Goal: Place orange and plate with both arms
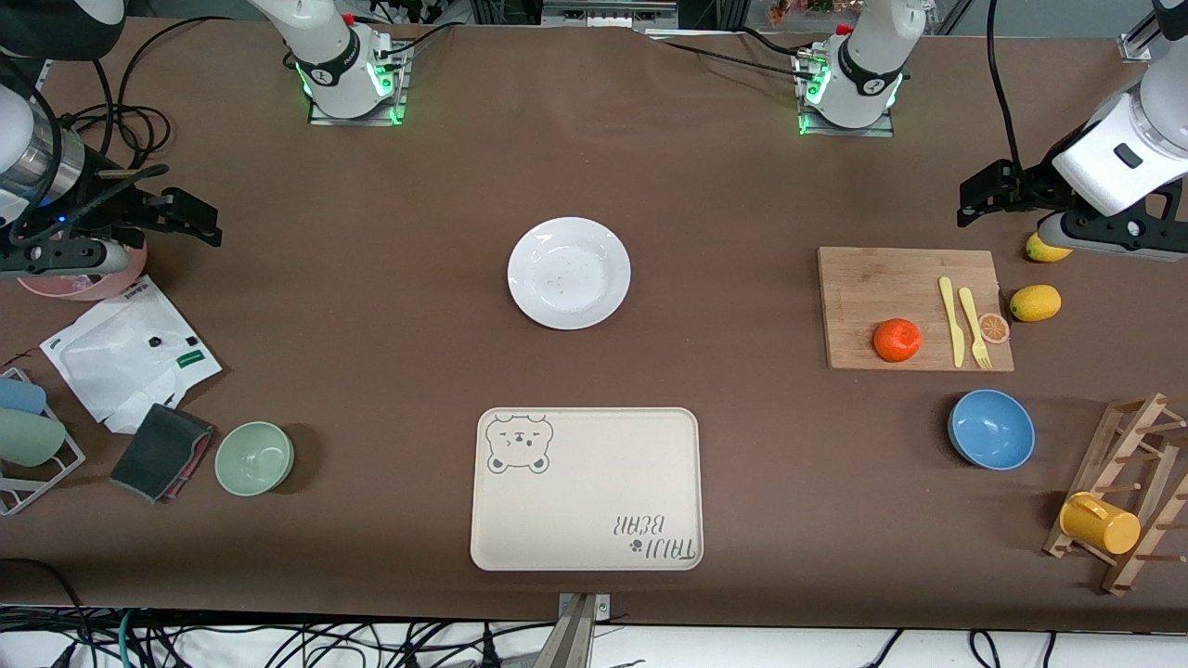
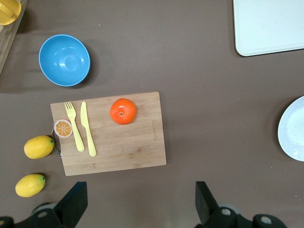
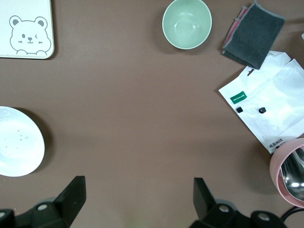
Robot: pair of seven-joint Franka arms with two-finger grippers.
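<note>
Risks noted, with the cutting board taken as landmark. Orange is seen resting on the board, near its edge closest to the front camera, just beside the yellow knife and fork. Plate is found on the bare counter, well apart from the board, toward the right arm's end. Left claw is held open and empty above the counter near the board's corner farthest from the camera, by a lemon. Right claw is likewise open and empty, well apart from the board, over clutter at the right arm's end.

- Round, glossy fruit: a roll off the board is likely if pinched off-centre.
- Cutlery may be nudged by a wide claw descent.
- Shallow plate rim: slipping is probable unless gripped squarely.
</note>
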